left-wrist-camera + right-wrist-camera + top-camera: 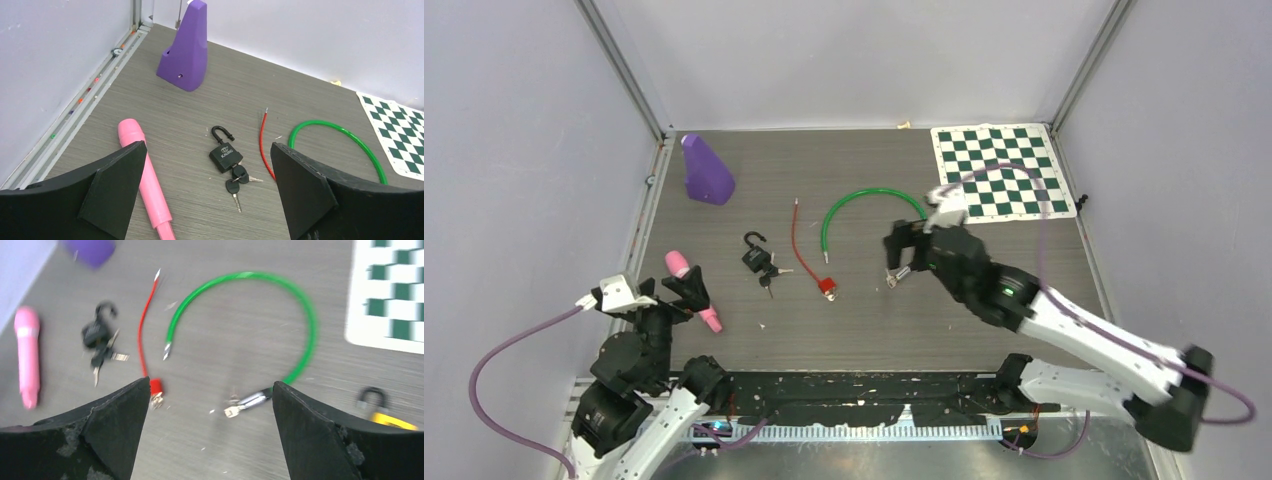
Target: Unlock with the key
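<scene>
A black padlock (pixel 226 156) lies on the grey table with its shackle swung open. A bunch of black-headed keys (pixel 235 181) rests against its underside, and one key appears to sit in the keyhole. From above, the padlock (pixel 754 256) and keys (pixel 769 275) lie left of centre. My left gripper (pixel 208 150) is open and empty, hovering near the table's front left, short of the padlock. My right gripper (pixel 211 385) is open and empty, above the metal plug (pixel 245 402) of the green cable, well to the right of the padlock (pixel 97 330). That view is blurred.
A pink marker (pixel 692 290) lies just by my left gripper (pixel 679 295). A red cable (pixel 799 240) and a green cable (pixel 869 200) lie mid-table, near my right gripper (pixel 902 250). A purple wedge (pixel 706 172) stands back left, a checkerboard (pixel 1001 170) back right. A small yellow lock (pixel 380 412) lies to the right.
</scene>
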Robot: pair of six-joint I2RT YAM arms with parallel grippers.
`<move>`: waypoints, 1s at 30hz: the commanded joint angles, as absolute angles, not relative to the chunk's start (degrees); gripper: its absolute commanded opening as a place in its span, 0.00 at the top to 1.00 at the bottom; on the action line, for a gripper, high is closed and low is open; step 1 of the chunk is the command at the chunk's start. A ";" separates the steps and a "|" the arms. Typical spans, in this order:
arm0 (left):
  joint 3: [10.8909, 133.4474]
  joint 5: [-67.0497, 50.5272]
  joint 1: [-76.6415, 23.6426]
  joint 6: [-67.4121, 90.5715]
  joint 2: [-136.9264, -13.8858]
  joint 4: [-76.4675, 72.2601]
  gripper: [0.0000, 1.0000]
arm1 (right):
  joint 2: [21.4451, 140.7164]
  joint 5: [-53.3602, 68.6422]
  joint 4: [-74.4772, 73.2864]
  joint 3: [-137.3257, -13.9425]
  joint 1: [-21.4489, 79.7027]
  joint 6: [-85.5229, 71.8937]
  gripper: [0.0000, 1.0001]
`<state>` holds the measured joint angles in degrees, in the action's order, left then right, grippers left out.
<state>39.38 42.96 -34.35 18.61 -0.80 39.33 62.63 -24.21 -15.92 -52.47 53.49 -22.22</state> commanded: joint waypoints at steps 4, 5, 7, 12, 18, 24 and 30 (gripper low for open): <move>43.94 46.09 -34.01 16.25 5.93 37.73 0.00 | 29.85 -52.61 -21.99 -42.90 52.66 -20.80 0.05; 44.70 46.18 -34.00 16.20 6.50 38.28 0.00 | 25.35 -53.77 -23.71 -42.55 52.65 -20.36 0.05; 46.21 45.78 -34.08 15.83 7.62 39.10 0.00 | 19.05 -56.78 -26.17 -41.61 52.66 -19.63 0.05; 47.83 45.77 -34.05 14.67 10.87 39.98 0.00 | 8.27 -63.32 -29.51 -40.00 52.64 -17.09 0.04; 47.87 49.43 -34.05 14.89 11.84 40.82 0.01 | -1.27 -67.79 -31.58 -37.18 52.62 -16.81 0.04; 47.41 49.08 -34.06 14.57 10.66 39.07 0.00 | -4.04 -67.20 -32.29 -37.30 52.71 -17.63 0.05; 47.15 47.44 -34.04 14.43 9.13 37.79 0.00 | -3.15 -67.32 -32.47 -37.32 52.60 -17.97 0.04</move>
